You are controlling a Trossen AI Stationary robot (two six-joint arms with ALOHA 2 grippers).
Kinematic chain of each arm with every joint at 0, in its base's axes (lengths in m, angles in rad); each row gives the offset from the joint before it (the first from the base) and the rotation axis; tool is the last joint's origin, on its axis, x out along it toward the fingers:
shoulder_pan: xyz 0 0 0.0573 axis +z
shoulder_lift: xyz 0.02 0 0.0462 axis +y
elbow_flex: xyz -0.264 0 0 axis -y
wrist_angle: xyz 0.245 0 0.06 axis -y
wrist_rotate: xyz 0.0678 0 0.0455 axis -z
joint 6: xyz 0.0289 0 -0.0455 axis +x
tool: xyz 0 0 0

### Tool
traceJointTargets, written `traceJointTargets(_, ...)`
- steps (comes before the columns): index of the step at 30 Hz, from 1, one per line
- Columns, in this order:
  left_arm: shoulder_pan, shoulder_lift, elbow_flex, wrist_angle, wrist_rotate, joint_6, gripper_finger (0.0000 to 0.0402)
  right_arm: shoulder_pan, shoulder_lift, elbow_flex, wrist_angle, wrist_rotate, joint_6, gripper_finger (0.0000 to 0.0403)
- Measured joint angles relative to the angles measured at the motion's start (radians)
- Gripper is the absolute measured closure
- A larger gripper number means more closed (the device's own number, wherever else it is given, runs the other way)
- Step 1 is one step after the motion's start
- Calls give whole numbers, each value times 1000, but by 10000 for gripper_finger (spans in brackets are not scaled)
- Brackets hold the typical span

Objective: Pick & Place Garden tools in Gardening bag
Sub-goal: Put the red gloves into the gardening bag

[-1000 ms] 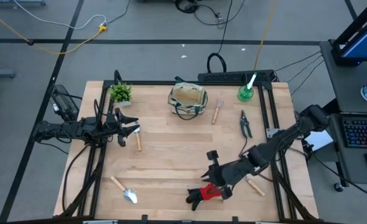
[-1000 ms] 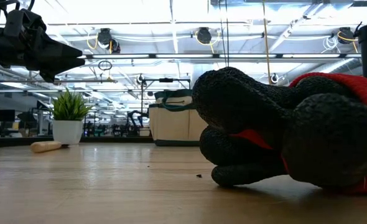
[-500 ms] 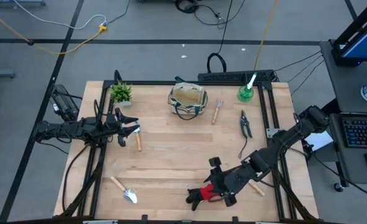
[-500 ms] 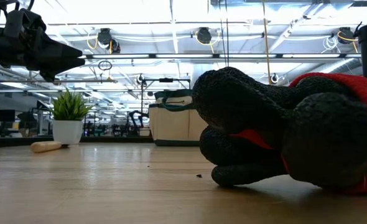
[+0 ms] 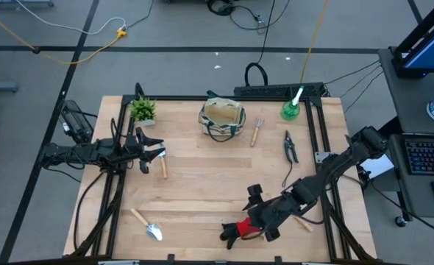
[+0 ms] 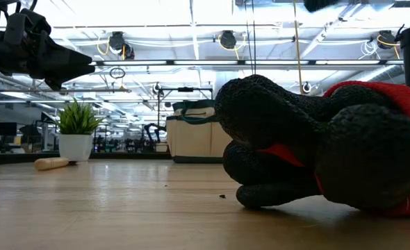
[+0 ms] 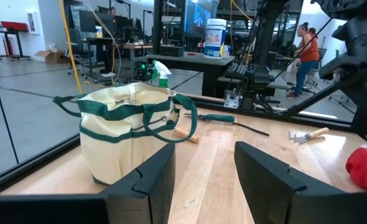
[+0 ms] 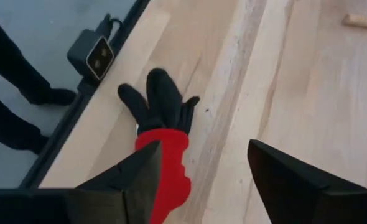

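Judging by the tools scattered around the seemingly empty gardening bag (image 5: pixel 222 118), nothing is packed yet, and the glove (image 5: pixel 242 229) at the near edge lies well below the spread right gripper (image 5: pixel 262 221).

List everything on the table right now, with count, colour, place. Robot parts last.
Gardening bag: 1, beige with green trim, far centre.
Potted plant: 1, green, far left.
Spray bottle: 1, green with white nozzle, far right edge.
Hand rake: 1, wooden handle, just right of the bag.
Pruning shears: 1, green-handled, right side.
Trowel: 1, silver with wooden handle, near left.
Glove: 1, red and black, near centre.
Wooden-handled tools: 1 by the left gripper, 1 near right.
Left gripper: open, left edge.
Right gripper: open, over the glove's red cuff.
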Motion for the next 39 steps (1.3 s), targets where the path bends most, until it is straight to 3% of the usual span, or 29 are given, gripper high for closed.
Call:
traceJointTargets(9,0,0,0,0,-1,-1,231,2,113,0,-2,-98,29,150)
traceJointTargets(19,0,0,0,0,-1,-2,231,19,114,0,-14,-153,36,146)
traceJointTargets(26,0,0,0,0,-2,9,231,20,139,0,-14,-147,56,146)
traceJointTargets(39,0,0,0,0,-2,27,231,12,300,0,40,-148,52,147)
